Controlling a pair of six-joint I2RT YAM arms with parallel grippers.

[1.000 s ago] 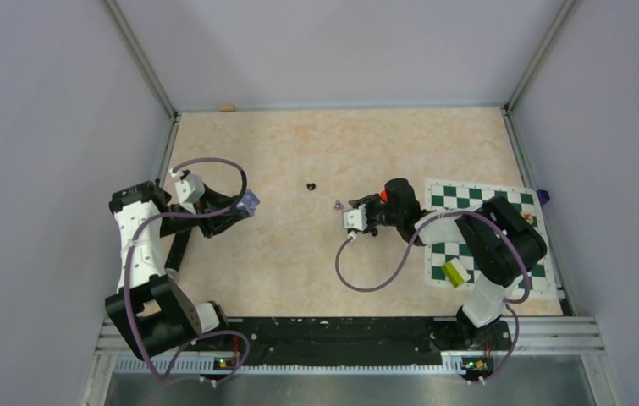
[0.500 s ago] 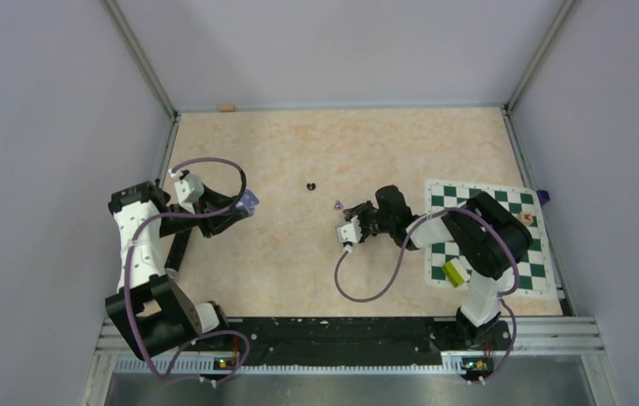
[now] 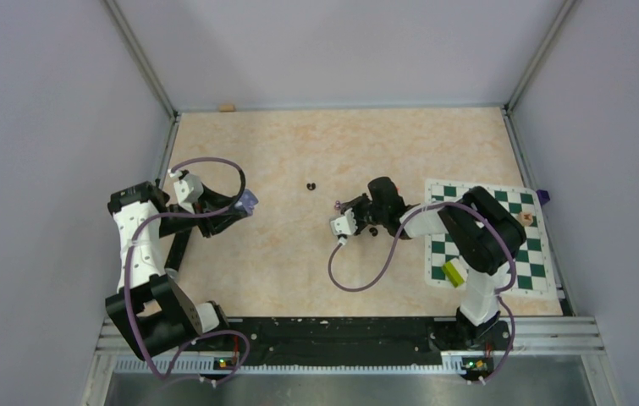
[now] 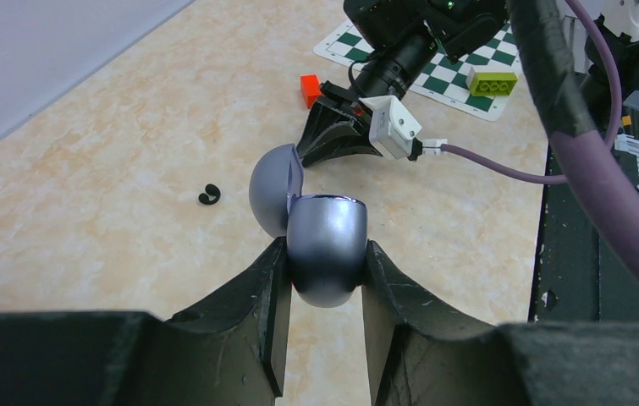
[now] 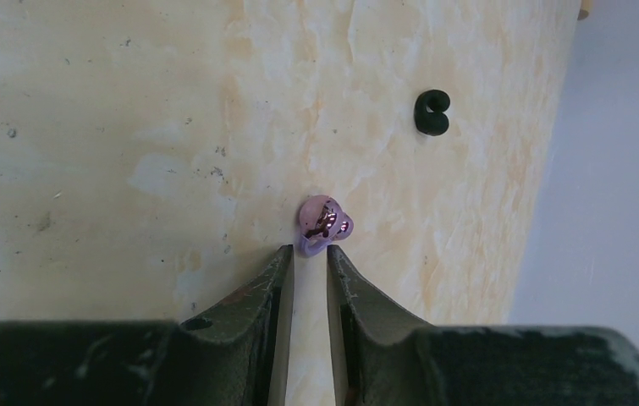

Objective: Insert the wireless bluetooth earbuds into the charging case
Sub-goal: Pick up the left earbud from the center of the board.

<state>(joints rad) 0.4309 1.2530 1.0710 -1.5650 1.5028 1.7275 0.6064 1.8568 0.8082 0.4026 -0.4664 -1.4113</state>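
The pale marbled table [image 3: 299, 279] takes up most of the top view, and a green and white chessboard mat [image 3: 478, 200] is laid on its right side. The left gripper [image 4: 324, 254] is held over the left part of the table and is clamped on the charging case [image 4: 326, 245], a smooth lilac-grey shell whose lid stands open. The right gripper [image 5: 310, 254] is lowered to the table near the middle. Its fingers are parted by only a narrow slit and nothing is held between them. A green block [image 4: 491, 81] is seen on the mat, and a small red block [image 4: 310, 90] near the mat's edge.

The purple earbud [image 5: 324, 224] lies on the table just in front of the right fingertips, touching them or nearly so. Whether it is one bud or two pressed together cannot be told. A black earbud lies farther toward the back of the table, apart from the purple one.

The purple earbud is judged to be very light, hard and glossy, so it may easily be pushed away or squeezed out of a grip. It should probably be taken across its widest part, with a finger set down on each side and closed gently. For this the slit would likely have to be widened first.
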